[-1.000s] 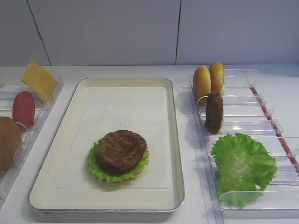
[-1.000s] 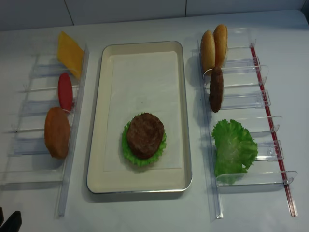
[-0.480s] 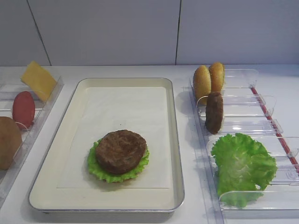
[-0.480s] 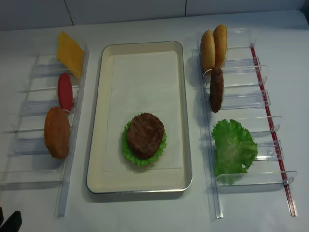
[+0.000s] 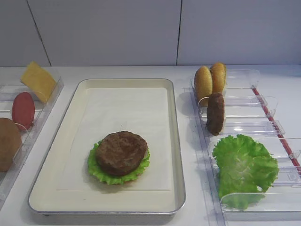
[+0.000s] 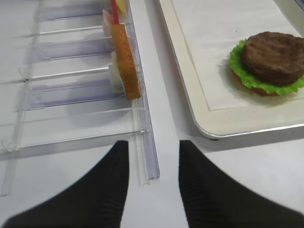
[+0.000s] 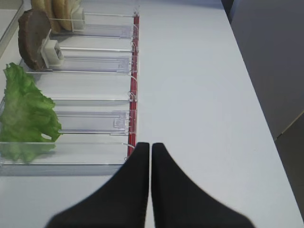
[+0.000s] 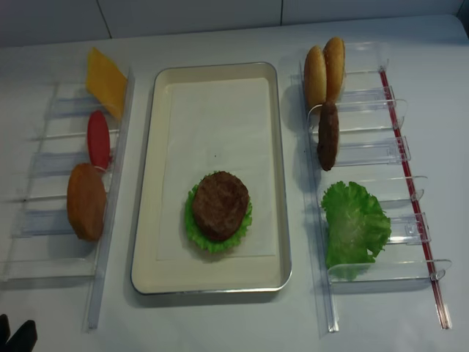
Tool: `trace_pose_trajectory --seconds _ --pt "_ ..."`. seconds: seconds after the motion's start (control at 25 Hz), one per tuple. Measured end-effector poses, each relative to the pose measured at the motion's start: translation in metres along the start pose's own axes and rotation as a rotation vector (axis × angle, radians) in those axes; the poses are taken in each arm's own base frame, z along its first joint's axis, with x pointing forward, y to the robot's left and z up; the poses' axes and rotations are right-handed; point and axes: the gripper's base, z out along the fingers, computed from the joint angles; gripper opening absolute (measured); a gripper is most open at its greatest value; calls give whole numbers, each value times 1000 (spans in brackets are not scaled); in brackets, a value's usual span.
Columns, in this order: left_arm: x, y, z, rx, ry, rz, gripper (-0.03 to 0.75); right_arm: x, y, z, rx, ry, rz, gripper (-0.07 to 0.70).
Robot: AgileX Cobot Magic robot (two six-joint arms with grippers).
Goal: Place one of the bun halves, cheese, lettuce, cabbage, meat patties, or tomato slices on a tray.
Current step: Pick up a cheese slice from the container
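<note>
Showing clearly only in wrist views — left claw [image 6: 153, 145] spread, empty; right claw [image 7: 150, 145] nearly clenched, empty.

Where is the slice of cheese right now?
In the overhead view the cheese leans at the far end of the clear rack left of the tray, just beyond the red tomato slice.

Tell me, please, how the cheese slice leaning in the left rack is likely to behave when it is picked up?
The cheese looks thin and flat, so probably light. It stands tilted without sagging, which suggests some stiffness, though it may flex if gripped at one corner. Its smooth surface could slip, and leaning loosely in the clear rack, it may tip when nudged.
</note>
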Motion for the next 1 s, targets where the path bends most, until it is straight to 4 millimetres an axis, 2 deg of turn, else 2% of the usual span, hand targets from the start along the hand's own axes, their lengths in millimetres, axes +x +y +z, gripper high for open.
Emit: trace_pose_trajectory --seconds 0.16,0.36,0.6,0.8,1.0 --pt "-10 2 -1 -20 11 -52 263 0 0 0 0 0 0 203" --pt "-48 4 21 -33 178 -64 263 0 0 0 0 0 0 203" --pt "-112 9 75 -52 367 -65 263 0 0 0 0 0 -1 203" --pt "-174 16 125 -87 402 -55 263 0 0 0 0 0 -1 203" --pt "-225 20 176 -101 414 -52 263 0 0 0 0 0 -1 203"
